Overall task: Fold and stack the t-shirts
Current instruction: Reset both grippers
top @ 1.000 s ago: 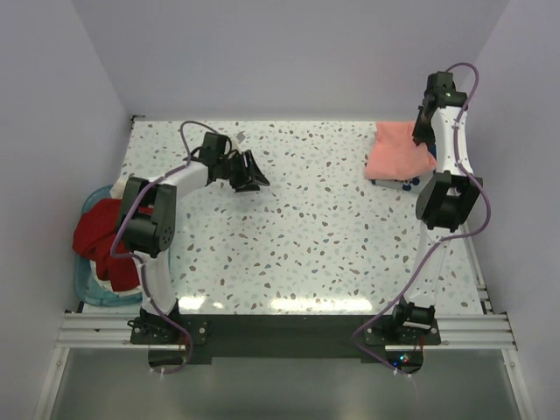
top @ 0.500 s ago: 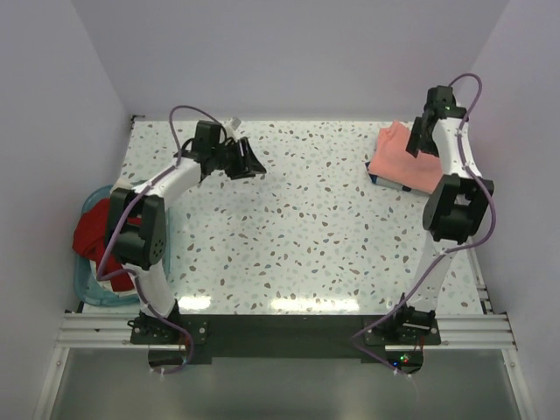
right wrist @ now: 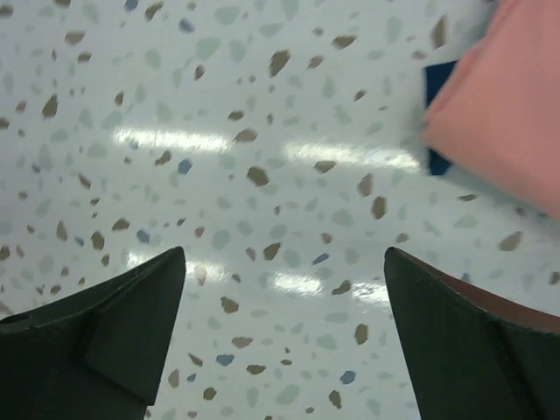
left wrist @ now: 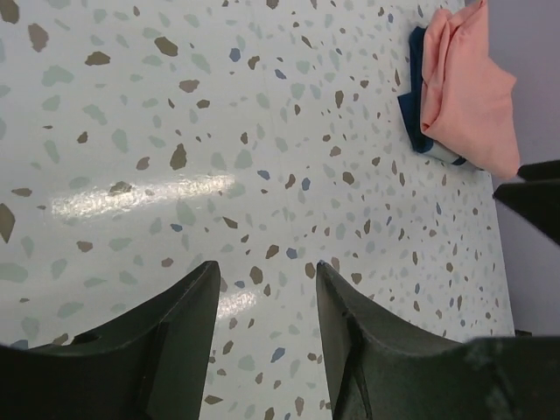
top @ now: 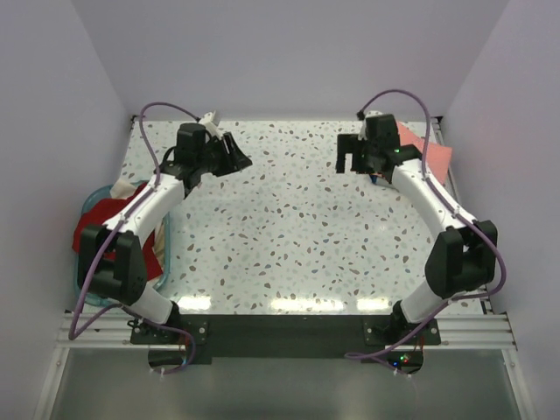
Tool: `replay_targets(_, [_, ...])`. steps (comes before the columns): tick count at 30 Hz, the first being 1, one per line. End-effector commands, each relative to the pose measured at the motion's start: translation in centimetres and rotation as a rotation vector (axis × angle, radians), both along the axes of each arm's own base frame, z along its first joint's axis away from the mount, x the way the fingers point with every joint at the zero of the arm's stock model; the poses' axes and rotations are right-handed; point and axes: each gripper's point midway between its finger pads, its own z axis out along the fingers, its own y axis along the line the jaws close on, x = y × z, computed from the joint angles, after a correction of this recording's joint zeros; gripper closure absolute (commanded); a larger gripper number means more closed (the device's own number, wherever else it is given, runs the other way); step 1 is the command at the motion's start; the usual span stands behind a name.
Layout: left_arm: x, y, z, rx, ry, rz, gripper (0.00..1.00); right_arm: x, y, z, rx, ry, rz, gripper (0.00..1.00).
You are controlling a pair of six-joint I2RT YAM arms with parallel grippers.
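Observation:
A salmon-pink t-shirt (top: 433, 154) lies folded at the back right of the table, on top of a folded navy t-shirt (left wrist: 410, 107). In the left wrist view the pink t-shirt (left wrist: 464, 92) shows at the upper right; in the right wrist view the same pink t-shirt (right wrist: 512, 114) covers most of the navy t-shirt (right wrist: 437, 87). My right gripper (top: 350, 156) hangs open and empty just left of that stack, wide apart in its own view (right wrist: 284, 254). My left gripper (top: 233, 157) is at the back left over bare table, open with nothing between its fingers (left wrist: 267, 271).
A teal basket (top: 90, 206) sits off the table's left edge, holding a dark red t-shirt (top: 92, 236) and a cream t-shirt (top: 157, 249). Walls close in the back and both sides. The arm bases stand at the near edge.
My right gripper opened, let go of the pink t-shirt and swung left away from the stack. The left arm drew its gripper back and to the left.

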Motion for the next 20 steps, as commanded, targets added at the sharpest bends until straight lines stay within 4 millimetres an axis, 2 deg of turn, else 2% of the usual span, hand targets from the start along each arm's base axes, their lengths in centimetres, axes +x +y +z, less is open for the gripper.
replay_targets(1, [0.9, 2.4, 3.0, 0.059, -0.153, 0.112, 0.47, -1.7, 5.7, -0.7, 0.143, -0.03, 0.163, 0.01])
replay_targets(2, [0.8, 2.6, 3.1, 0.061, -0.159, 0.125, 0.47, -2.3, 6.3, -1.9, 0.153, -0.015, 0.182, 0.01])
replay_targets(4, [0.4, 3.3, 3.4, 0.07, -0.174, 0.159, 0.46, -3.7, 8.4, -2.7, 0.185, 0.007, 0.24, 0.02])
replay_targets(7, [-0.1, 4.0, 3.4, 0.077, -0.176, 0.191, 0.45, -5.3, 9.8, -4.5, 0.21, 0.049, 0.286, 0.02])
replay_targets(9, [-0.4, 4.4, 3.4, 0.087, -0.176, 0.214, 0.44, -5.8, 10.4, -4.6, 0.208, 0.057, 0.308, 0.02])
replay_targets(20, [-1.5, 6.7, 3.5, 0.141, -0.181, 0.307, 0.42, -5.7, 10.7, -4.6, 0.201, 0.064, 0.324, 0.02])
